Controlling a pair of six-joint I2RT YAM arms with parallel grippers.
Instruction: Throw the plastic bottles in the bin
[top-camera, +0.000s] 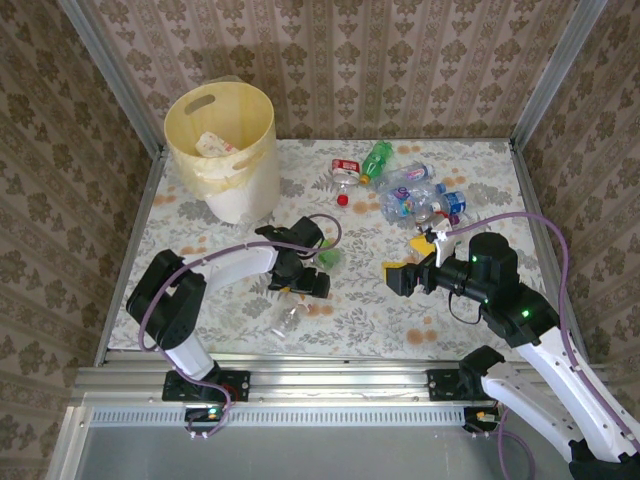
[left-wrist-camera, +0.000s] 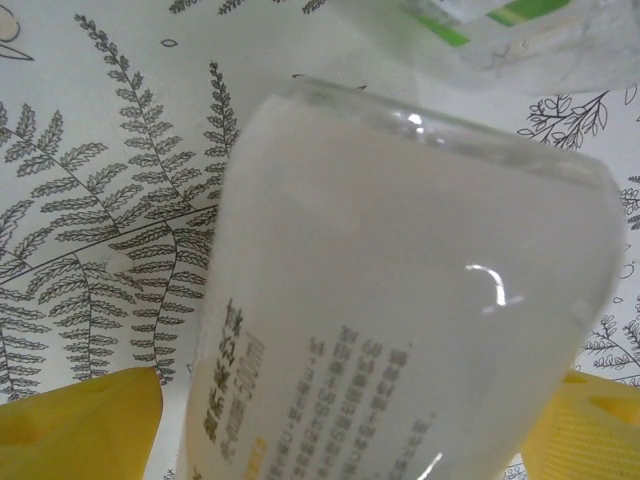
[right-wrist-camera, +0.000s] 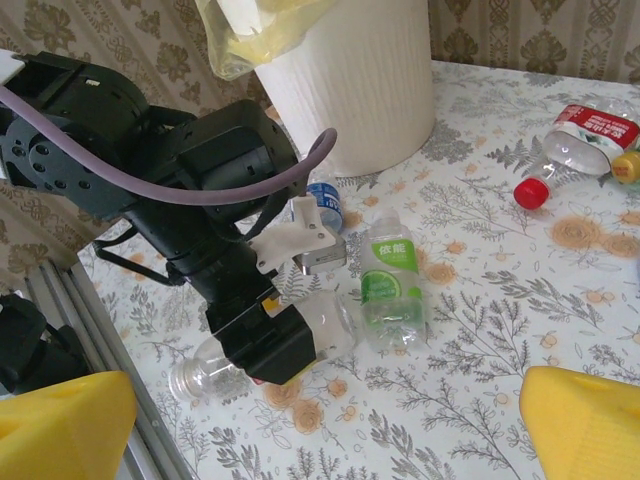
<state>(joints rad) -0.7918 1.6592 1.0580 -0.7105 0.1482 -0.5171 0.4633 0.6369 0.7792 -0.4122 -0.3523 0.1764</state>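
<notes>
One bin (top-camera: 250, 165) stands at the far left of the counter (top-camera: 380, 322), with pale items lying inside it that are too unclear to count.

Three bottles lie near the left end effector (right-wrist-camera: 268, 345). The clear bottle (right-wrist-camera: 205, 368) lies on its side across the gap between the yellow fingers (left-wrist-camera: 85, 432). The jaws stand wide, and a sliver of counter shows between the left finger and the bottle wall. They straddle the bottle without clamping it. The green-labelled bottle (right-wrist-camera: 390, 285) lies just beside it, towards the middle of the counter.

At the far right there is a loose group. It holds one red-labelled bottle (top-camera: 345, 167), one green bottle (top-camera: 377, 157) touching it, and a heap of clear blue-labelled bottles (top-camera: 408, 195). The heap has at least three bottles, overlapping too much for an exact count. The red cap (top-camera: 343, 199) is on the red-labelled bottle.

The right end effector (top-camera: 408, 257) hangs over the counter near that heap with its two yellow fingers fully spread. It holds nothing.
</notes>
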